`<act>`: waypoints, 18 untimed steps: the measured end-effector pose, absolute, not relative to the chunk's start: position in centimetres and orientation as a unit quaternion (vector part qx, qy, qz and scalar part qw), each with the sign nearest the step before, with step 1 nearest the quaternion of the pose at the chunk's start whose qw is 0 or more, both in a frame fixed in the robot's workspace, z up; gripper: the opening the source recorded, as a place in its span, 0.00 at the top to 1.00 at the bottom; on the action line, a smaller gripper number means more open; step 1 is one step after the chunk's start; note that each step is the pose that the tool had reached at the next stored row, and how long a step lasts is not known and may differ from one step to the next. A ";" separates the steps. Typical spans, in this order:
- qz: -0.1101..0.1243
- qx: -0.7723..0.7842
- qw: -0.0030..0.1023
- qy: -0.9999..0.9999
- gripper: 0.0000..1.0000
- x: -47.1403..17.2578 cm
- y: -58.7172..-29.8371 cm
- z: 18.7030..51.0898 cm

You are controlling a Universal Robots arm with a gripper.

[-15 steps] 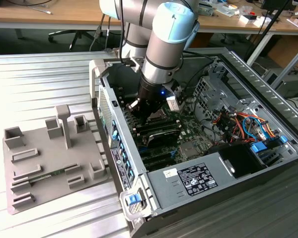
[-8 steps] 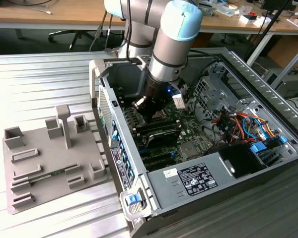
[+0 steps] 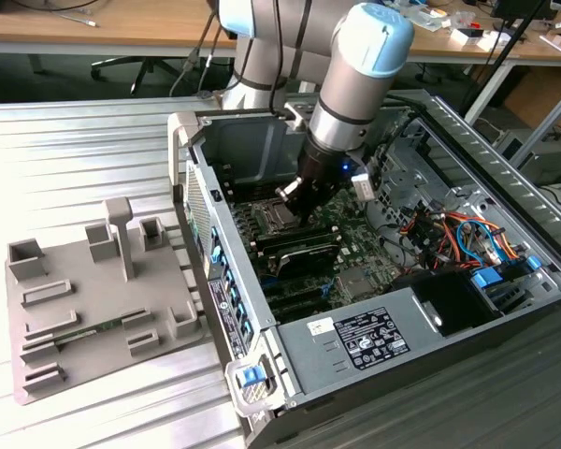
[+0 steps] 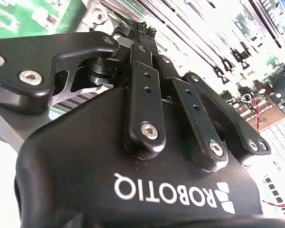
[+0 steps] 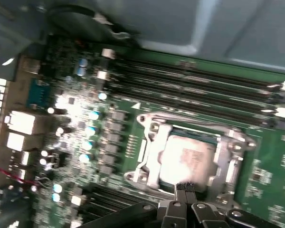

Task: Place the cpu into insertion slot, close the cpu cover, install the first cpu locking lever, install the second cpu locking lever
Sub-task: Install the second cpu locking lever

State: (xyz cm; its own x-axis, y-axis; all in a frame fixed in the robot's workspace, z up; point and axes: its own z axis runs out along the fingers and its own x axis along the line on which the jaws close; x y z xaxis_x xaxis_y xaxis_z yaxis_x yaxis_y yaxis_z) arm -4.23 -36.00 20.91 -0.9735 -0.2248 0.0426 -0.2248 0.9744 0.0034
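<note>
The cpu [image 5: 185, 159] lies in the insertion slot, its silvery top showing through the cut-out of the cpu cover [image 5: 149, 161], which lies flat over it. A thin metal locking lever [image 5: 180, 115] runs along one side of the socket. My gripper [image 5: 185, 188] is shut, fingertips pressed together with nothing seen between them, right at the cover's edge. In the second wrist view the black fingers [image 4: 145, 95] meet at the gripper [image 4: 142, 29] tip above the board. In the exterior view the gripper [image 3: 294, 201] reaches down into the open computer case [image 3: 355, 337] beside the socket [image 3: 269, 221].
Long black memory slots [image 5: 190, 85] run beside the socket. Coloured cables [image 3: 453, 234] and a black power supply [image 3: 449, 299] fill the case on the exterior view's right. A grey fixture block [image 3: 93, 299] sits on the metal table at the exterior view's left.
</note>
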 end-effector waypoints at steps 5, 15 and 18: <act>0.001 0.113 0.021 -0.993 0.89 -4.1 -36.0 23.0; 0.000 0.113 0.021 -0.993 0.89 -4.0 -35.9 24.6; 0.000 0.113 0.021 -0.993 0.89 -4.0 -35.9 24.6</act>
